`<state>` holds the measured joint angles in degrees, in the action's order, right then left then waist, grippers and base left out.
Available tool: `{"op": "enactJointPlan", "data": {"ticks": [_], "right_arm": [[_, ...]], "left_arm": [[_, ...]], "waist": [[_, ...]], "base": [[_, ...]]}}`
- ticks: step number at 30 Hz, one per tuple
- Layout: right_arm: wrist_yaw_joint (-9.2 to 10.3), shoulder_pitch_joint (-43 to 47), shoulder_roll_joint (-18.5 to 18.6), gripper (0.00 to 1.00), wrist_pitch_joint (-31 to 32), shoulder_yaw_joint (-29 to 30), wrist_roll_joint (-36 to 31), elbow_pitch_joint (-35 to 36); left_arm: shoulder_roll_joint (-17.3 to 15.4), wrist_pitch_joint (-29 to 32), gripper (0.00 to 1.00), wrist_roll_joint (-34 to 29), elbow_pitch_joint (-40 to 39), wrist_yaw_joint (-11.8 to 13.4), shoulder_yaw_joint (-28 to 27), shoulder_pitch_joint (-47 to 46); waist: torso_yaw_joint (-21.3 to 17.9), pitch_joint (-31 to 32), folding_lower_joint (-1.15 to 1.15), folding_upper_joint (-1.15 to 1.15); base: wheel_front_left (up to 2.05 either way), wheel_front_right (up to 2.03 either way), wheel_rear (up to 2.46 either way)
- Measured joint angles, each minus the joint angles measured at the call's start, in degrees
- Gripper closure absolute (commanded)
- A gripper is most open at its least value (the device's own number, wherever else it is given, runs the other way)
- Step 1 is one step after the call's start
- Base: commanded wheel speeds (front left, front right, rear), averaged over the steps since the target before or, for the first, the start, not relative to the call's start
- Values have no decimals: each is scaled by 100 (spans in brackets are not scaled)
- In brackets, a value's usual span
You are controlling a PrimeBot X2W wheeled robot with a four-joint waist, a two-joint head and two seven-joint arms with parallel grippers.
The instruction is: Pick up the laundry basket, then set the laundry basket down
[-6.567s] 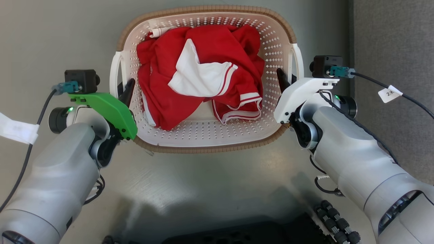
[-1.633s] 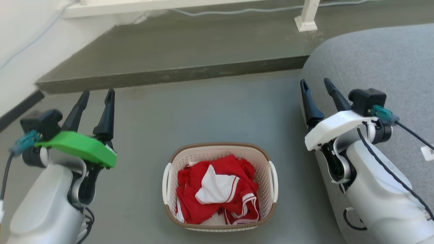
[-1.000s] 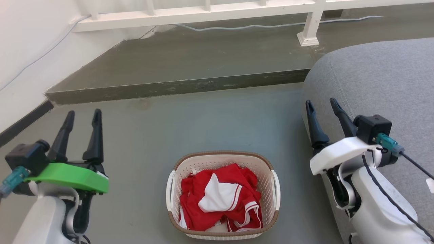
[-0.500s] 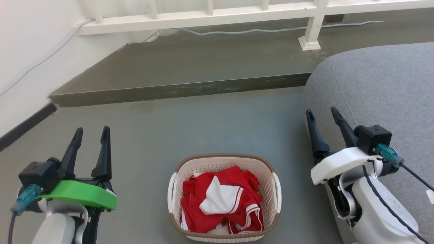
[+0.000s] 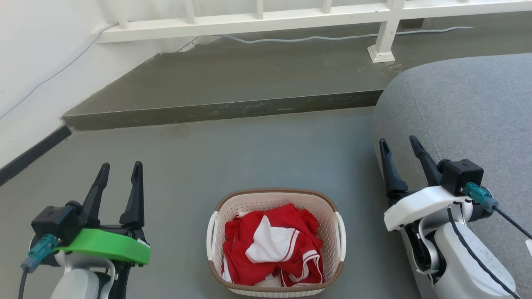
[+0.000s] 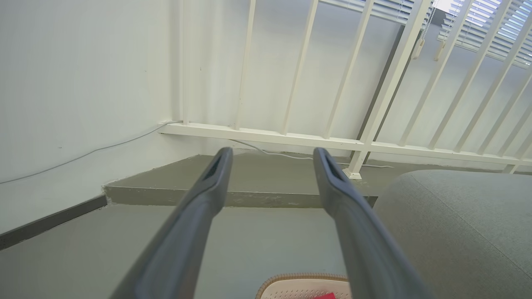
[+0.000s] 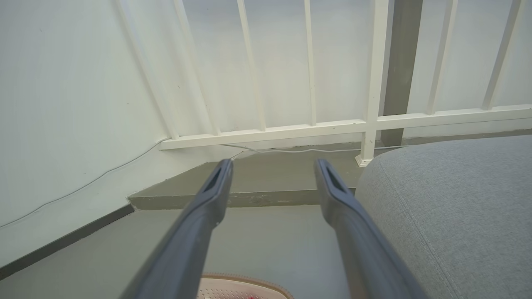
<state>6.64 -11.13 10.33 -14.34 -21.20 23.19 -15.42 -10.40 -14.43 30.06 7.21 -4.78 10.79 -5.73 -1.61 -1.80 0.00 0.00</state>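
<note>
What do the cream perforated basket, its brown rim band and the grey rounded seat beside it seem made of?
The cream perforated basket looks like moulded plastic: smooth, with regular holes. Its brown rim band has a woven look, wicker or plastic. The grey rounded seat looks like matte fabric, with a visible seam.

Both grippers (image 5: pixel 120 166) (image 5: pixel 397 140) now off laundry basket (image 5: pixel 272 191)

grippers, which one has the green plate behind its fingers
The left gripper: its plate is bright green, while the right gripper carries a white one and sits beside the grey sofa.
</note>
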Motion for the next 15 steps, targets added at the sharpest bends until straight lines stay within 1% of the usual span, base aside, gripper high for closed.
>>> {"op": "enactJointPlan", "data": {"ticks": [15], "right_arm": [[-23, 108, -86, 0, 0, 80, -58, 24]], "left_arm": [[88, 0, 0, -143, -29, -101, -143, 13]], "waist": [[-3, -14, 0, 0]], "base": [[0, 0, 0]]}}
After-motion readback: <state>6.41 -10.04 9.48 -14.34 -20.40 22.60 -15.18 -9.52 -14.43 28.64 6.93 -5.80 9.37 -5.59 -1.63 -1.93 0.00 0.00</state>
